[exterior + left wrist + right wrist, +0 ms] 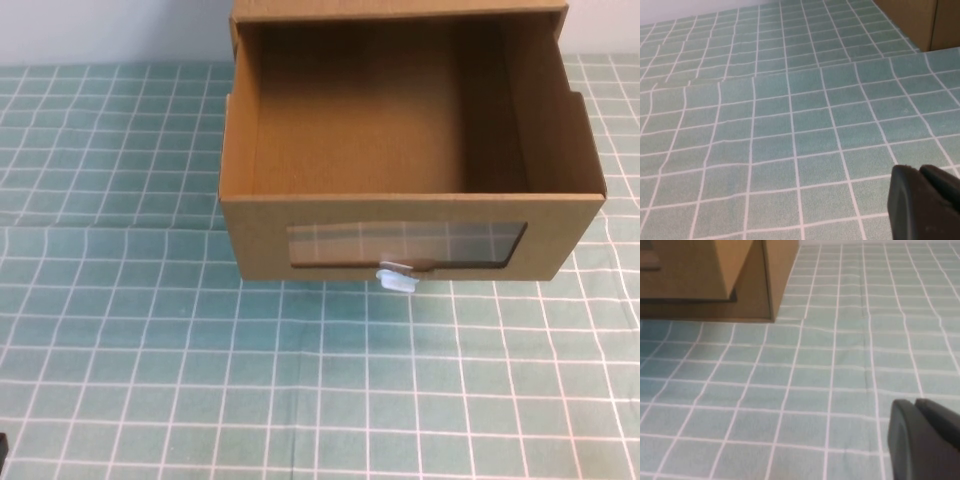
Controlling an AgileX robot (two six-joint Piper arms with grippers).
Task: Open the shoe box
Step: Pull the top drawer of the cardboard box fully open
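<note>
Teal checked tablecloth (320, 400) fills the near side of the table, bare and flat apart from a fold line running across just beside the shoe box (260, 235). I see the box toward the far side, slightly right of centre. Its drawer (380, 130) stands drawn toward me, top exposed and nothing visible inside, so I judge the opening done or all but done.

The right gripper (922, 437) is pressed together on nothing, low over the cloth, well short of the box's front corner. The left gripper (925, 200) hovers over bare cloth with the box corner well off; its state I cannot tell.

To finish cleanly I'd avoid knocking the front panel. The pale pull tab (397, 279) under the clear window (405, 243) juts toward me and could snag. Both sides and the whole near stretch offer free room.
</note>
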